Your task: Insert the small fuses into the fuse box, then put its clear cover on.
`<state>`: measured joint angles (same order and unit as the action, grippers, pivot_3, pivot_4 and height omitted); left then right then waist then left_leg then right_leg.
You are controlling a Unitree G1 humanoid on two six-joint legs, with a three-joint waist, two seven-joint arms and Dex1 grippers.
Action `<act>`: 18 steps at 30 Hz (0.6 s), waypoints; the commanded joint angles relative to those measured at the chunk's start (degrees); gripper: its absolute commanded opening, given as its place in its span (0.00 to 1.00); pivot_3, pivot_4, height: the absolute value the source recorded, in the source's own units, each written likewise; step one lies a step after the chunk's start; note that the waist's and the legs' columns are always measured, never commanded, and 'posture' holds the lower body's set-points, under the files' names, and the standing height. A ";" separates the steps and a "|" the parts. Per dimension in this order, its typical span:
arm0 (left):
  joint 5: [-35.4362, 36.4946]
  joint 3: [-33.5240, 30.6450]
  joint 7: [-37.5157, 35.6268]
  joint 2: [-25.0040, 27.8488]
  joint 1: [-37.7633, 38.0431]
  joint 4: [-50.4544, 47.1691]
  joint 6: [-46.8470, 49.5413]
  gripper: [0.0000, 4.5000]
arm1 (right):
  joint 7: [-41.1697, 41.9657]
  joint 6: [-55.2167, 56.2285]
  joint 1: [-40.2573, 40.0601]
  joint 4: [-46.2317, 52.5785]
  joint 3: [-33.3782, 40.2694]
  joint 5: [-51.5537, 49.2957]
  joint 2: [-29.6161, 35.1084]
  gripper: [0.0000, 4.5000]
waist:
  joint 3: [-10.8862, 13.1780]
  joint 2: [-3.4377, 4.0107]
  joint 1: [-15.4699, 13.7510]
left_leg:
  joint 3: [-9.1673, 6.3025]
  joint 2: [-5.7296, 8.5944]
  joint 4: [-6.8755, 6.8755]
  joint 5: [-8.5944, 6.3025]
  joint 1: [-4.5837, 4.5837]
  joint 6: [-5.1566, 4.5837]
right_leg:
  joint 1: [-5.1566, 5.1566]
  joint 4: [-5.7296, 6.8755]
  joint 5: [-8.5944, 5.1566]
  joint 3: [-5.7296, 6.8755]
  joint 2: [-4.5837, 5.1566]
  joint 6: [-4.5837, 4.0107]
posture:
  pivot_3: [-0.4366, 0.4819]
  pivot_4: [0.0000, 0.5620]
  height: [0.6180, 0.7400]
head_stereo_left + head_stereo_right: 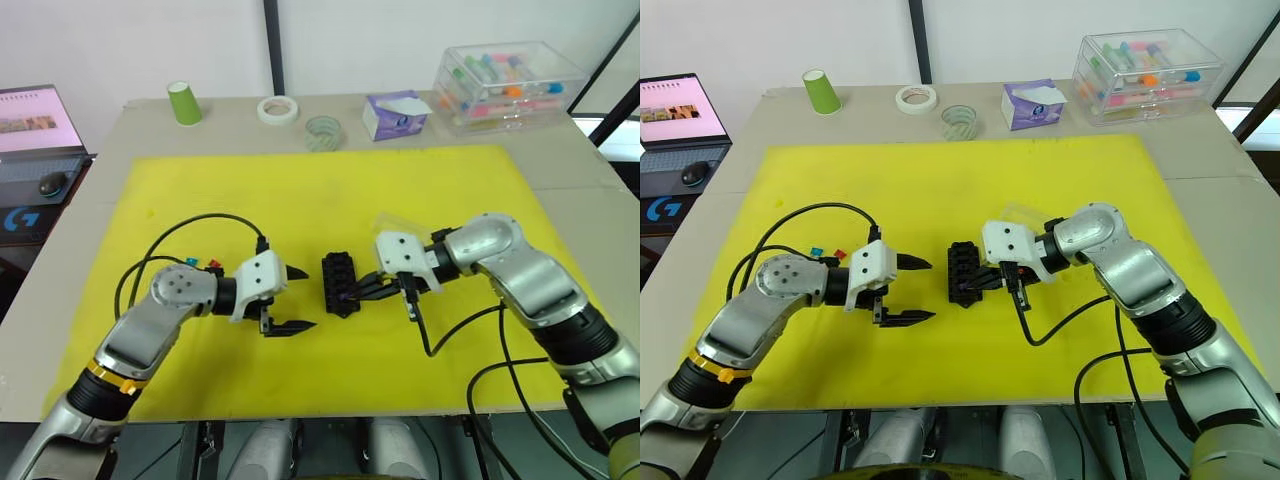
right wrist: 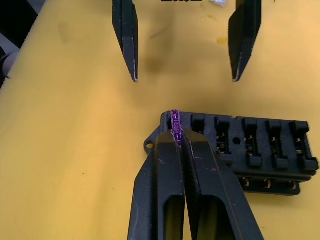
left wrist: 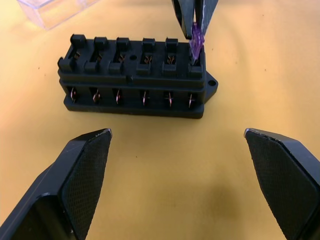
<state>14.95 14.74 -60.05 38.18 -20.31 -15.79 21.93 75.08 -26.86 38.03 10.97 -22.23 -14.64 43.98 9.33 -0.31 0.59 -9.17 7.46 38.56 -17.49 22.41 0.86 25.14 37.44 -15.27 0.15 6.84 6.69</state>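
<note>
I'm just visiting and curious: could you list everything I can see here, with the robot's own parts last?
fuse box: one, black, mid-mat
purple fuse: one, pinched over the fuse box's end slot
loose fuses: a few, blue and red, behind the left arm
clear cover: one, transparent, beyond the fuse box
yellow mat: one, covering the table
green cup: one, far edge
tape rolls: two, white and clear, far edge
tissue box: one, purple, far edge
storage box: one, clear, far right corner
laptop: one, far left
left hand: open, facing the fuse box
right hand: shut on the purple fuse
</note>
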 commanded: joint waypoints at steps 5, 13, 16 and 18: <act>-0.56 -0.40 -0.31 -0.15 -0.61 -0.37 -1.21 0.99 | 0.18 -3.21 1.24 2.03 0.20 0.25 -0.60 0.00 | 0.00 0.00 -0.02 | 0.00 0.00 0.00 0.00 0.00 0.00 | 0.00 0.00 0.00 0.00 0.00 0.00 | 0.48 0.27 1.00; -0.92 -0.04 0.09 -0.67 -0.73 -0.86 -1.00 0.99 | 0.30 -3.60 0.72 2.73 -1.48 2.77 0.30 0.00 | 0.00 0.00 -0.03 | -0.01 0.00 0.00 0.00 0.00 0.00 | 0.00 0.00 0.00 0.00 0.00 0.00 | 0.48 0.27 1.00; -1.12 0.01 0.12 -0.80 -0.88 -0.71 -1.12 0.99 | 0.35 -3.41 0.59 2.62 -1.91 3.69 0.40 0.00 | 0.00 0.00 -0.02 | -0.01 0.00 0.01 0.00 0.00 0.00 | -0.01 0.00 0.00 0.00 0.00 0.00 | 0.48 0.27 1.00; -1.19 0.03 0.16 -0.83 -0.95 -0.72 -1.11 0.99 | -0.40 -3.04 0.56 2.25 -2.20 4.63 0.04 0.00 | 0.00 0.00 -0.02 | -0.01 0.00 0.01 0.00 0.00 0.00 | -0.01 0.00 0.00 0.01 0.00 0.00 | 0.48 0.27 1.00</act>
<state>14.00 14.90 -59.83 37.49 -20.45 -15.58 21.82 74.98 -30.17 38.53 12.37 -23.83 -11.44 43.84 9.33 -0.31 0.57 -9.18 7.46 38.56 -17.49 22.41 0.86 25.13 37.44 -15.27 0.15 6.84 6.69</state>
